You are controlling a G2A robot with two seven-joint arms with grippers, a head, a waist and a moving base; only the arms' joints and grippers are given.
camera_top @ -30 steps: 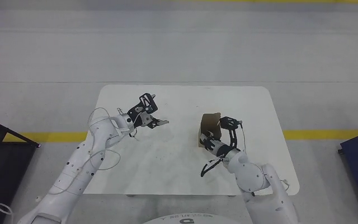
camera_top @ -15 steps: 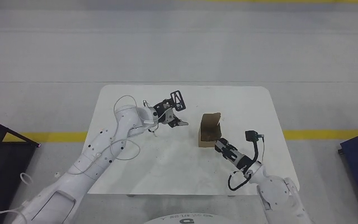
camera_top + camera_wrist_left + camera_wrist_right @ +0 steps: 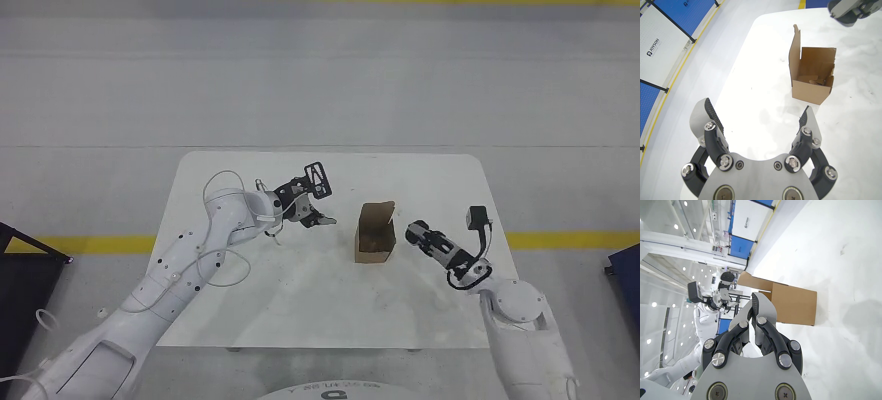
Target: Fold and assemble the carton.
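Carton [image 3: 375, 232] upright between left gripper [image 3: 323, 219] and right gripper [image 3: 411, 233] — untouched

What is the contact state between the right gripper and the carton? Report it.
Apart. The top view shows a strip of table between the right gripper and the carton.

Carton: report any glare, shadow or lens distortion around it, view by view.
Left wrist view: glare washes out the table beside the carton, its inside is shaded, and the lens bows the table edge. Right wrist view: a soft shadow lies on the table near the carton. Top view: even light.
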